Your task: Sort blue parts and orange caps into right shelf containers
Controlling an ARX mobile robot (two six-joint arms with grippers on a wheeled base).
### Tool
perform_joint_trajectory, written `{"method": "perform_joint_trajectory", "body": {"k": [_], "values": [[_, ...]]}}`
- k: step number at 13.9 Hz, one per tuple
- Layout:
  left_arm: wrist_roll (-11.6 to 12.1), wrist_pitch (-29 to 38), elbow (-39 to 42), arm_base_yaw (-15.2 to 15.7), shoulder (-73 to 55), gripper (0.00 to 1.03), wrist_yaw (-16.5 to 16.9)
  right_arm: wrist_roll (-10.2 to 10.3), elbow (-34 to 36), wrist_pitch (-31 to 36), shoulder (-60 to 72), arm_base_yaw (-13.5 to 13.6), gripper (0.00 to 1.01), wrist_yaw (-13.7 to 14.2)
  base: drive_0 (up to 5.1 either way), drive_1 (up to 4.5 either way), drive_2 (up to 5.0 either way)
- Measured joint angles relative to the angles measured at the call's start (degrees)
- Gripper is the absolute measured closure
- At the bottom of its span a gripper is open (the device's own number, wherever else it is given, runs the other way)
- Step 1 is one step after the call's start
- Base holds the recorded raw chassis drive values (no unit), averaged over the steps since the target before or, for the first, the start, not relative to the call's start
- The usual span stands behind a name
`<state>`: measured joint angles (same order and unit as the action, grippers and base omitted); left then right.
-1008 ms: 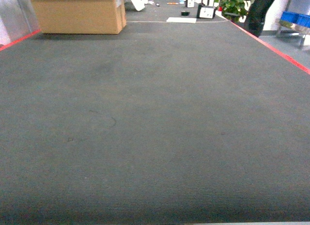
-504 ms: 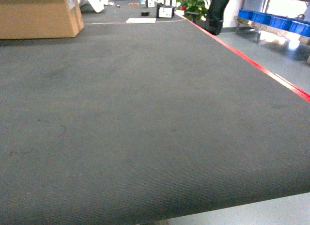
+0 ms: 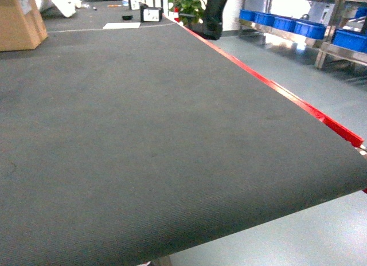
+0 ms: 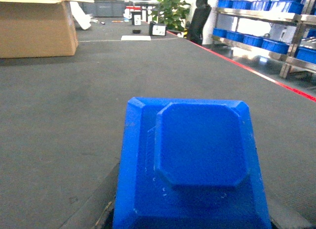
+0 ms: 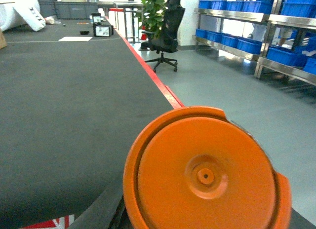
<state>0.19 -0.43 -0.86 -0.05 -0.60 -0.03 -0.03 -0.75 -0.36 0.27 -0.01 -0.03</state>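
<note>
A blue part (image 4: 197, 155), square with cut corners and a raised middle, fills the bottom of the left wrist view, and my left gripper (image 4: 192, 216) is shut on it, its fingers almost wholly hidden beneath. An orange cap (image 5: 205, 174), round with a small centre boss, is held the same way in my right gripper (image 5: 202, 219), over the conveyor belt's right edge. The right shelf containers (image 3: 309, 30) are bright blue crates in a row on the steel shelf (image 3: 269, 28) across the floor; the right wrist view shows these crates (image 5: 286, 56) too. Neither gripper appears in the head view.
A dark ribbed conveyor belt stretches ahead (image 3: 143, 134), with a red rail (image 3: 287, 97) along its right edge. A cardboard box (image 3: 20, 19) stands at the far left. A black office chair (image 5: 168, 39) and a potted plant (image 3: 189, 5) stand beyond the far corner.
The head view has swung to the right: the cardboard box slid to the left edge, and the conveyor belt's right edge, the floor and the shelf with blue crates came into view.
</note>
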Motion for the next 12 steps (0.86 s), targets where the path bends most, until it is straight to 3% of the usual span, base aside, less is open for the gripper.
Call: {"method": "perform_joint_trajectory", "body": {"k": [12], "values": [[0.00,0.00,0.00,0.00,0.00,0.60,0.00,0.00,0.00,-0.02,0.00,0.00,0.56,0.02,-1.6,-1.59,-1.6]]}}
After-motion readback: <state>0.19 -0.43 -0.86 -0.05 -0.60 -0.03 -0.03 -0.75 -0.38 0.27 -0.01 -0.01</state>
